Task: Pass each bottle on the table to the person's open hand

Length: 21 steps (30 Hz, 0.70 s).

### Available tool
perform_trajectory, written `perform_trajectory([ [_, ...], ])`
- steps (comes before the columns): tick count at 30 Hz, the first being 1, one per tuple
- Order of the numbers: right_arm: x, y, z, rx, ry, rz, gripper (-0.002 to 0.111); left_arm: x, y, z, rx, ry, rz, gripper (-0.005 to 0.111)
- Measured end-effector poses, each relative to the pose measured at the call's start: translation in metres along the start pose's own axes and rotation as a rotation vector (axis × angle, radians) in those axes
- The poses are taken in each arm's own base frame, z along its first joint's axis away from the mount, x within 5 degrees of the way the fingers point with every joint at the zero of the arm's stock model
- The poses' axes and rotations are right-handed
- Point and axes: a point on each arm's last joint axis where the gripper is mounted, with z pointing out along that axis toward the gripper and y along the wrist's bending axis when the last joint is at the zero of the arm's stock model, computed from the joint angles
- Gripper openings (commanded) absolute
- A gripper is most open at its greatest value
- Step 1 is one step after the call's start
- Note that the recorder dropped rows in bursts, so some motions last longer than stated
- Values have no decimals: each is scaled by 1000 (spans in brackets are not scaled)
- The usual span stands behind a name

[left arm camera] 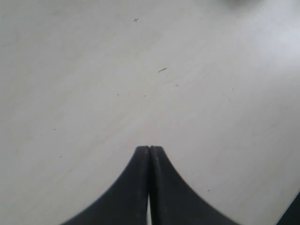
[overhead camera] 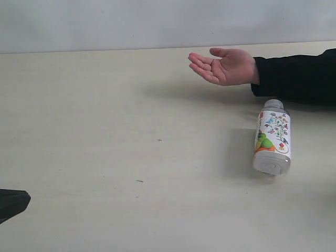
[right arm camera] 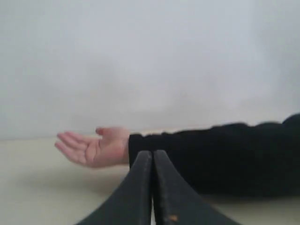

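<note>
A: Where is the bottle lying?

B: The floral-label bottle (overhead camera: 272,137) is lying on its side on the table (overhead camera: 105,131), near the person's open hand (overhead camera: 223,66), which is hovering palm up.

A: And the grippers?

B: The left gripper (left arm camera: 149,149) and the right gripper (right arm camera: 153,153) are both showing fingers pressed together, gripping nothing (so opening comes first). I'm thinking the right one should be spreading wide and straddling the bottle's middle crosswise.

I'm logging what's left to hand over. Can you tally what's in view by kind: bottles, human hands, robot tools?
Bottles: 1, the floral-label bottle lying on the table.
Human hands: 1, the open hand, palm up.
Tools: 2, the left tool and the right tool, both shut.
Total: 4.
</note>
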Motion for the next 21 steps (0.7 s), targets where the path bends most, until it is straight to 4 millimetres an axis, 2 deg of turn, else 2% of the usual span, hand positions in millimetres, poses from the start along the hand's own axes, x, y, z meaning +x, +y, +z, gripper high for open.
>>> perform_trajectory([
  [3, -21, -3, -3, 25, -231, 103, 0, 0, 0, 0, 0, 0, 0, 0],
  [8, -58, -16, -22, 34, -706, 436, 0, 0, 0, 0, 0, 0, 0, 0],
  [9, -65, -19, -24, 44, -749, 490, 0, 0, 0, 0, 0, 0, 0, 0],
  [10, -82, -23, -25, 72, -798, 568, 0, 0, 0, 0, 0, 0, 0, 0],
  [12, -106, -26, -20, 115, -811, 588, 0, 0, 0, 0, 0, 0, 0, 0],
  [13, -132, -24, -10, 144, -781, 553, 0, 0, 0, 0, 0, 0, 0, 0],
  [14, -155, -18, 10, 153, -651, 450, 0, 0, 0, 0, 0, 0, 0, 0],
  [15, -169, -12, 28, 130, -529, 387, 0, 0, 0, 0, 0, 0, 0, 0],
  [16, -180, 0, 62, 65, -293, 289, 0, 0, 0, 0, 0, 0, 0, 0],
  [17, -192, 8, 80, 9, -178, 250, 0, 0, 0, 0, 0, 0, 0, 0],
  [18, -191, 21, 116, -93, 83, 220, 0, 0, 0, 0, 0, 0, 0, 0],
  [19, -191, 28, 134, -147, 217, 209, 0, 0, 0, 0, 0, 0, 0, 0],
  [20, -184, 37, 169, -228, 480, 212, 0, 0, 0, 0, 0, 0, 0, 0],
  [21, -182, 39, 181, -245, 571, 208, 0, 0, 0, 0, 0, 0, 0, 0],
])
